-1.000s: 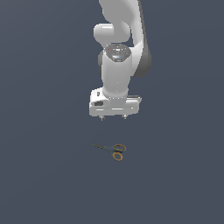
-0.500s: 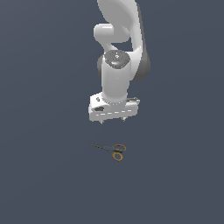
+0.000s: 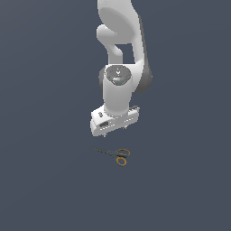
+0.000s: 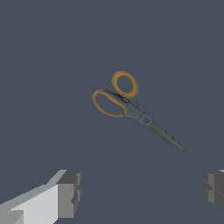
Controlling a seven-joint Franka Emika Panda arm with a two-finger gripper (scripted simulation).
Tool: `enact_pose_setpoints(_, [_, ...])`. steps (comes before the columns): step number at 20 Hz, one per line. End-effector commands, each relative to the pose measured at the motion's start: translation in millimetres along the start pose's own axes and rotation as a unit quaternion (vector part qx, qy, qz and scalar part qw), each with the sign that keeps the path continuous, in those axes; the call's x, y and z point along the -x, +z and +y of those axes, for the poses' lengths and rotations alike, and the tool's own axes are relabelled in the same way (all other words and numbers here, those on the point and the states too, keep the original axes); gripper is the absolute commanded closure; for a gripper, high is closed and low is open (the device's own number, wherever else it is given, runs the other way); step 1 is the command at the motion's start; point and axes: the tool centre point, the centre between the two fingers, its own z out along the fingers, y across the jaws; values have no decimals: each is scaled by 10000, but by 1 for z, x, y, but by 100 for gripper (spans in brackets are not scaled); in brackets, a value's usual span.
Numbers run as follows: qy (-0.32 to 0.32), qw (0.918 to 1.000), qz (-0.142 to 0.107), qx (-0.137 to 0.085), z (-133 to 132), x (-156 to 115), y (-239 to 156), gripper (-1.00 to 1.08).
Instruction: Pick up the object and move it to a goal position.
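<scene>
The object, a small pair of scissors (image 3: 115, 155) with thin dark blades and two orange-yellow ring handles, lies flat on the dark grey floor. In the wrist view the scissors (image 4: 131, 107) show whole, blades shut, with nothing touching them. My gripper (image 3: 113, 132) hangs a short way above the scissors, turned at a slant, its white hand hiding most of the fingers in the exterior view. Seen from the wrist, the gripper (image 4: 142, 192) is open, its two grey fingertips (image 4: 70, 192) far apart with nothing between them.
The white arm (image 3: 121, 58) rises from the hand to the top of the exterior view. Around the scissors there is only the plain dark grey floor (image 3: 54, 180).
The hand has come down closer to the scissors and has turned about its vertical axis. The scissors have not moved.
</scene>
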Motion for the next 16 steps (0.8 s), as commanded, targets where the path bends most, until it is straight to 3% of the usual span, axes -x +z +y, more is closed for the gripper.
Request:
enact_pose_setpoints(1, [-340,9994,-5,-7,3,-4,9,-92])
enact_pose_setpoints(8, [-1265,9920,-7,-39,12,-12,33,-92])
enact_pose_setpoints(16, [-2286,9735,20,-91,22,-21,62,-92])
